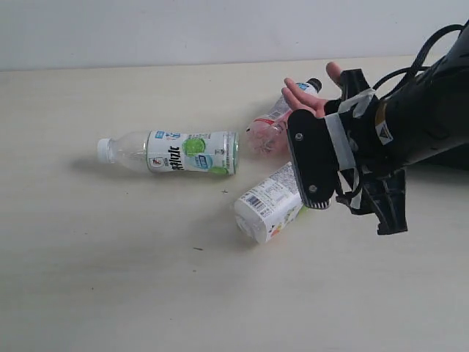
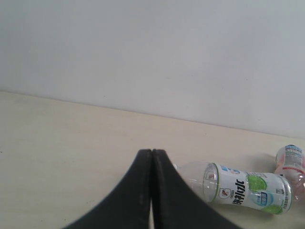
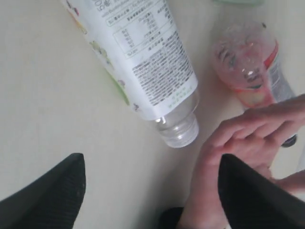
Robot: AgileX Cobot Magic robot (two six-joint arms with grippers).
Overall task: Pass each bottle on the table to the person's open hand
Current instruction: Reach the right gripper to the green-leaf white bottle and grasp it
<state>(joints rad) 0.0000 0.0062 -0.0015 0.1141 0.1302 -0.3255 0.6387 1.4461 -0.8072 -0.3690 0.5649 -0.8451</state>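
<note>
One white-label bottle (image 1: 270, 202) lies just beside the right gripper (image 1: 353, 218), whose jaws are spread wide and empty.
Its long axis slants from the near edge of the table (image 1: 110, 293) toward the far edge, cap end pointing at the jaws, beside the person's open hand (image 1: 308, 99); the left gripper (image 2: 151, 157), pressed shut on nothing, is farther off.

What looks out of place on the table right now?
All three bottles in view lie on their sides at different angles: the green-label bottle, the white-label bottle and the pink bottle right beside the person's hand. The right claw is open and empty. No spill or damage shows.
</note>
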